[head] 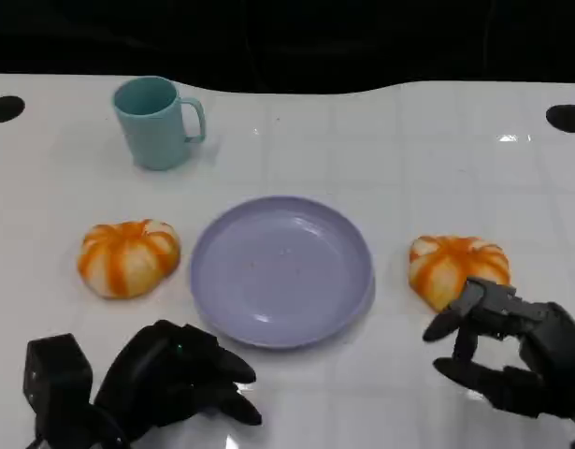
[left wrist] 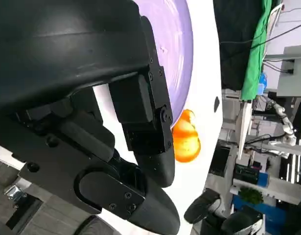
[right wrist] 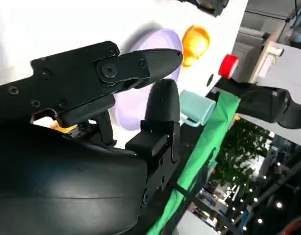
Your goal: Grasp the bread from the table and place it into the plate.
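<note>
Two orange, white-striped bread rolls lie on the white table, one on each side of an empty purple plate (head: 282, 271). The left bread (head: 128, 257) sits apart from my left hand (head: 179, 374), which hovers low near the plate's front left rim and holds nothing. My right hand (head: 511, 346) is just in front of the right bread (head: 455, 267), fingers slightly open and pointing left toward the plate, nothing between them. The left wrist view shows the plate (left wrist: 182, 54) and the right bread (left wrist: 185, 139) beyond the fingers (left wrist: 145, 122). The right wrist view shows the plate (right wrist: 135, 103) and the far bread (right wrist: 195, 44).
A teal mug (head: 156, 122) stands at the back left of the table, also seen as the mug (right wrist: 196, 107) in the right wrist view. Two black round marks (head: 566, 117) sit at the table's far corners. A green cloth (left wrist: 255, 49) hangs beyond the table.
</note>
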Motion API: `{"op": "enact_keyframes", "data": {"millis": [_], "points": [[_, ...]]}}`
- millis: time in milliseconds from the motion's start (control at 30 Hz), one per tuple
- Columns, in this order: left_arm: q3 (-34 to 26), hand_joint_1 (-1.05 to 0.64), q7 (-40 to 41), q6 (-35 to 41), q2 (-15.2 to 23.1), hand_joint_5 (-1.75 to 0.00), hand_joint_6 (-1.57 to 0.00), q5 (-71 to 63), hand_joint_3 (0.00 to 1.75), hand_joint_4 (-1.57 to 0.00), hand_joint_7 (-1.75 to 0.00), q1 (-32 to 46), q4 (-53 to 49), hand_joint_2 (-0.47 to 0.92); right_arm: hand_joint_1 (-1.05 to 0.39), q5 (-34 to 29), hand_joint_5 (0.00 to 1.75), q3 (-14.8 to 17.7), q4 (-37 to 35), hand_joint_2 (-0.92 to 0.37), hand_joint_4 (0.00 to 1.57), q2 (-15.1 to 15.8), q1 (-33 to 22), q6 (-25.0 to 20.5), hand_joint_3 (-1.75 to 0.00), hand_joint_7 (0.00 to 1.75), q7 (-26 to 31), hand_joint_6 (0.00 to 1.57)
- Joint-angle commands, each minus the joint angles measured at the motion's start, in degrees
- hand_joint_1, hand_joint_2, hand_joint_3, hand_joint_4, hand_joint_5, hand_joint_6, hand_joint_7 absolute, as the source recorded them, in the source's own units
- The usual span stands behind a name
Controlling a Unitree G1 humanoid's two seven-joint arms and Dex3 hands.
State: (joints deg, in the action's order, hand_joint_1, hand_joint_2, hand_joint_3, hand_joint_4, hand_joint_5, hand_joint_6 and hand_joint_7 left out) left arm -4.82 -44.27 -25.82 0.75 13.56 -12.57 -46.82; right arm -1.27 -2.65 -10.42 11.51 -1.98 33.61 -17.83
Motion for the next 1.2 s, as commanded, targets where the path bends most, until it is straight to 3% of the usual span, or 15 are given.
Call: {"op": "enact_keyframes", "data": {"millis": [33, 300, 400, 700, 1200], "points": [[-0.3, -1.05, 0.6, -0.3, 0.7, -0.20, -1.56, 0.0, 0.00, -1.57, 0.00, -0.1, -0.2, 0.77, -0.43, -2.5, 1.02, 2.0, 1.2, -0.92, 0.48, 3.1, 1.9, -0.6, -0.10, 0.63, 1.5, 0.49], [-0.2, -1.05, 0.6, -1.0, 0.4, -0.20, -1.56, -0.2, 0.00, -1.57, 0.00, -0.5, -0.9, 0.78, -0.49, -15.0, 0.58, 3.7, 3.1, -0.92, 0.36, 10.9, 5.2, -0.6, -0.04, 0.12, 5.5, 0.50], [-0.5, -1.05, 0.2, -0.7, 0.3, -0.20, -1.56, 0.4, 0.00, -1.57, 0.00, -0.7, -1.1, 0.77, -0.53, -20.1, 0.45, 3.2, 4.5, -0.92, 0.36, 12.8, 5.7, -3.0, -0.04, 0.04, 6.9, 0.50], [-0.4, -1.05, 0.4, -1.0, 0.7, -0.20, -1.56, 0.1, 0.00, -1.57, 0.00, -0.4, -0.9, 0.78, -0.58, -33.1, 0.25, -0.7, 6.3, -0.91, 0.32, 15.9, 8.6, -9.8, 0.00, 0.00, 9.1, 0.35], [-0.2, -1.05, 0.4, -1.1, 0.7, -0.20, -1.55, -0.2, 0.00, -1.57, 0.00, -0.1, -0.6, 0.78, -0.59, -43.7, 0.18, -9.6, -2.7, -0.89, 0.29, 15.5, 17.1, -15.2, 0.00, 0.00, 16.0, 0.31]]}}
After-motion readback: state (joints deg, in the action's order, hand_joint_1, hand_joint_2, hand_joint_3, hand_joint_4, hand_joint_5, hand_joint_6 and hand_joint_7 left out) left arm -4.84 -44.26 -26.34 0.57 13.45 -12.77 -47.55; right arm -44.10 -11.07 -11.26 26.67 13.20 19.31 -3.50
